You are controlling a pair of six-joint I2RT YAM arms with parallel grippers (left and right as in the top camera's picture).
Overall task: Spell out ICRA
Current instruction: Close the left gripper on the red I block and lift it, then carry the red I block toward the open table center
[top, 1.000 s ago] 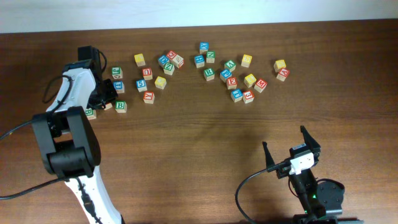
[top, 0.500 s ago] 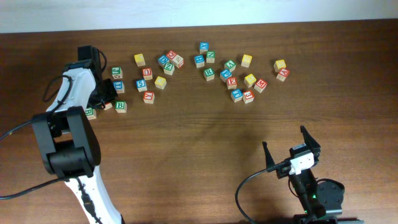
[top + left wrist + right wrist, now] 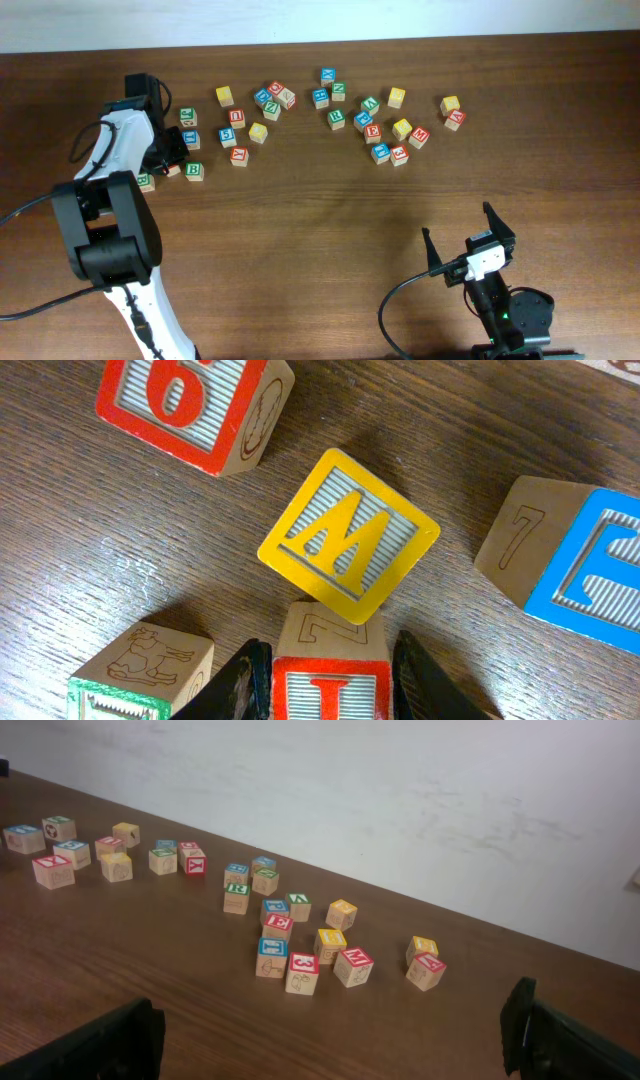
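Note:
Wooden letter blocks lie scattered across the far part of the brown table (image 3: 330,210). My left gripper (image 3: 170,160) is down at the far left of the blocks. In the left wrist view its fingers (image 3: 330,682) sit on either side of a red I block (image 3: 330,695), pressed against it on the table. A yellow M block (image 3: 348,536) touches the I block's far side. My right gripper (image 3: 467,238) is open and empty near the front right, well away from the blocks; its fingers (image 3: 330,1045) frame bare table.
Around the I block lie a red 6 block (image 3: 190,400), a blue block (image 3: 590,560) and a green-edged block (image 3: 130,680). A left cluster (image 3: 237,118) and a right cluster (image 3: 385,125) of blocks stand farther back. A white wall (image 3: 400,790) is behind the table.

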